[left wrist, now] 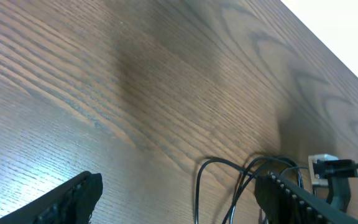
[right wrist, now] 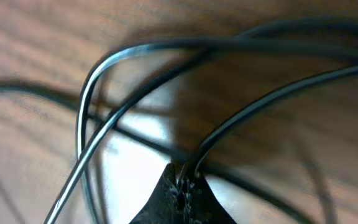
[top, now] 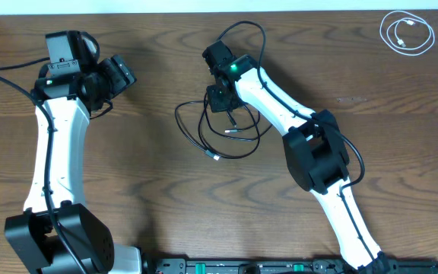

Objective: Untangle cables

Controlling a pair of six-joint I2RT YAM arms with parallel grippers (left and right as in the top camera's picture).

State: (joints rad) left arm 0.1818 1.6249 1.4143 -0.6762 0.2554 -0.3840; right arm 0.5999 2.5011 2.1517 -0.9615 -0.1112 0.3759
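Thin black cables (top: 223,133) lie in tangled loops on the brown wooden table, at the middle. My right gripper (top: 220,99) sits over the top of the tangle and is shut on a black cable (right wrist: 253,106), which runs up from between its fingertips (right wrist: 182,180). More black loops (right wrist: 98,106) cross in front of it. A white cable (top: 407,33) lies coiled at the far right corner. My left gripper (top: 120,72) is open and empty, left of the tangle; its view shows black loops (left wrist: 241,180) between its fingers (left wrist: 179,199).
The table's back edge (top: 204,9) meets a white surface. A small plug (top: 216,157) lies at the tangle's front end. The right arm's own thick black wire (top: 253,34) arcs behind its wrist.
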